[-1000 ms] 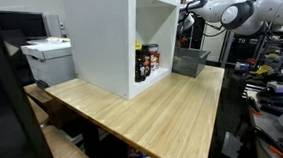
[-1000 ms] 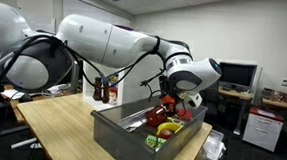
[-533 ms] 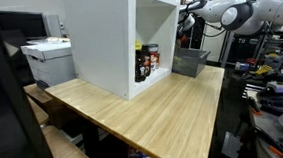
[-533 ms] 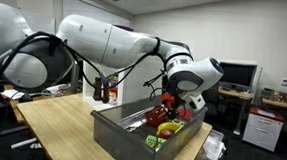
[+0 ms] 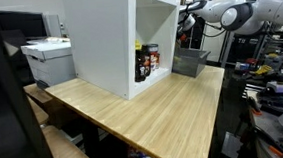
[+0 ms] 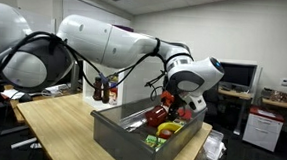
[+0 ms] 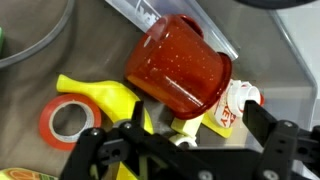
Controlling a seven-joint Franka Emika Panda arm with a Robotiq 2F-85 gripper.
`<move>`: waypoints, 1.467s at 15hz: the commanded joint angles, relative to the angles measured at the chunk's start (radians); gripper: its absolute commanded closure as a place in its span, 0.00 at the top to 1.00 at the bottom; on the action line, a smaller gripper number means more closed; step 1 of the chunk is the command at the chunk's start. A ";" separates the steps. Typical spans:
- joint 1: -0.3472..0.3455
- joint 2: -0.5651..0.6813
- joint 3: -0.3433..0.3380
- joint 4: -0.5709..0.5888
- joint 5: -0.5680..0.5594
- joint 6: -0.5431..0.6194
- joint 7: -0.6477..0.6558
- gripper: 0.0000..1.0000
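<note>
The end effector (image 7: pixel 185 143), jaws spread wide, hovers over a tipped red cup (image 7: pixel 180 62) and banana (image 7: pixel 100 97) inside a gray bin (image 6: pixel 115 138).

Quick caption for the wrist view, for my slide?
Open end effector above a tipped red cup, yellow banana and orange tape ring in a grey bin.

From my seat, the bin (image 6: pixel 115 136) sat on the counter (image 6: pixel 51 119), near the open box (image 5: pixel 104 42). Inside the bin, the cup (image 7: pixel 178 62) lay with the banana (image 7: pixel 100 97) and tape roll (image 7: pixel 68 118) to its left in the wrist view, a packet (image 7: pixel 232 108) to its right, and the end effector (image 7: pixel 188 140) right over them.
</note>
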 commanded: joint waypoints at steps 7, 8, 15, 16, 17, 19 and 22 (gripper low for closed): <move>0.004 -0.009 -0.056 -0.008 -0.008 0.007 0.195 1.00; 0.005 -0.009 -0.062 -0.008 -0.009 0.006 0.207 1.00; 0.019 0.050 -0.094 0.098 -0.060 -0.001 0.279 1.00; 0.021 0.055 -0.093 0.108 -0.069 -0.002 0.287 1.00; 0.023 0.062 -0.091 0.121 -0.079 0.003 0.297 1.00; 0.031 0.076 -0.091 0.148 -0.101 0.011 0.316 1.00; 0.041 0.094 -0.089 0.178 -0.131 0.009 0.331 1.00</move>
